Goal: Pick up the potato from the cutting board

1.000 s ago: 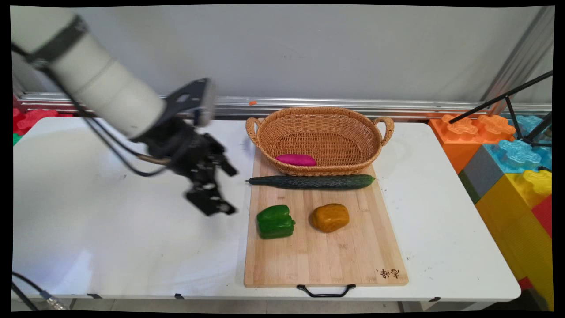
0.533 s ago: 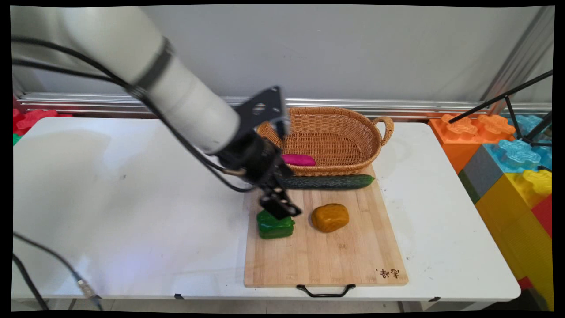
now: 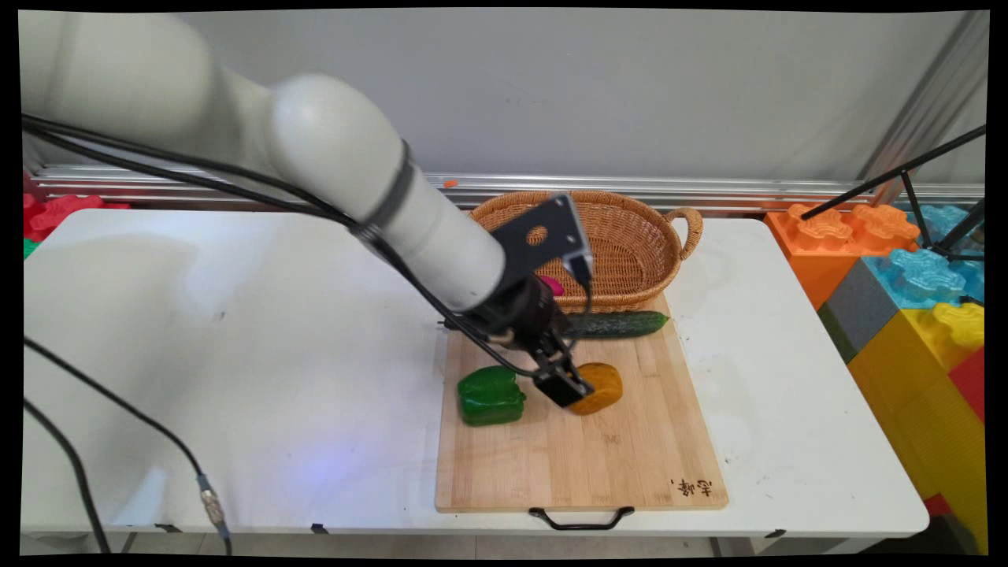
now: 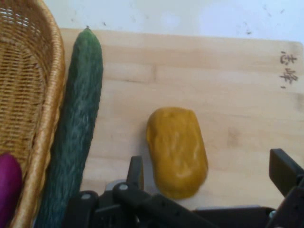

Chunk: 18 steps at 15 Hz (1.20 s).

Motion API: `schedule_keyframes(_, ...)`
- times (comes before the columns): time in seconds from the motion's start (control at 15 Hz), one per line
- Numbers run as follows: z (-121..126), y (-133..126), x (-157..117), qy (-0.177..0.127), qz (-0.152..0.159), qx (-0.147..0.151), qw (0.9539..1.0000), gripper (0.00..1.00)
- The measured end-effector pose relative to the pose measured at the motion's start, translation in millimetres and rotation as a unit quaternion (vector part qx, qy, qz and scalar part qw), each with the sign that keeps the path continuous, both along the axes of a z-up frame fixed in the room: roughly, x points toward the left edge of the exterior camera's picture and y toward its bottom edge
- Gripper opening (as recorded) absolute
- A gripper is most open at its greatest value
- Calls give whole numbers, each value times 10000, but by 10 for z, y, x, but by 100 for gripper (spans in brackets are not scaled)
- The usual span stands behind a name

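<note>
I had the gripper (image 4: pixel 209 178) spread wide above the yellow-orange vegetable (image 4: pixel 176 150) at mid-frame on the cutting board (image 3: pixel 630 465), right of the green pepper (image 3: pixel 491 395) and in front of the cucumber (image 4: pixel 75 137) beside the wicker basket (image 3: pixel 630 244).

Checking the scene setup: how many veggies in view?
4: pepper, potato under the gripper and cucumber on the board; purple yam in the basket.
</note>
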State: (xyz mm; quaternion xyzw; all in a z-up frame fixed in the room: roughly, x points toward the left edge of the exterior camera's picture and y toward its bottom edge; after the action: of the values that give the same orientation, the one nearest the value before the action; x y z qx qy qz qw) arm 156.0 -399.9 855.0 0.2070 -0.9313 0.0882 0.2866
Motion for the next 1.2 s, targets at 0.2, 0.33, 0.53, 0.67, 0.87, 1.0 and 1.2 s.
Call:
schedule_keyframes(0.2,-195,-79,-155,7,53,-16,10000,100)
schedule_keyframes(0.33,-294,-116,-217,0,81,-13,10000,100)
schedule_keyframes(0.53,-476,-178,-309,-32,128,-3,9999,100)
schedule_keyframes(0.67,-574,-208,-343,-56,162,6,9999,100)
schedule_keyframes(0.87,-679,-232,-374,-81,206,20,9998,100)
schedule_keyframes(1.0,-750,-248,-388,-99,241,30,9997,100)
schedule_keyframes(1.2,-822,-263,-398,-117,278,36,9995,100)
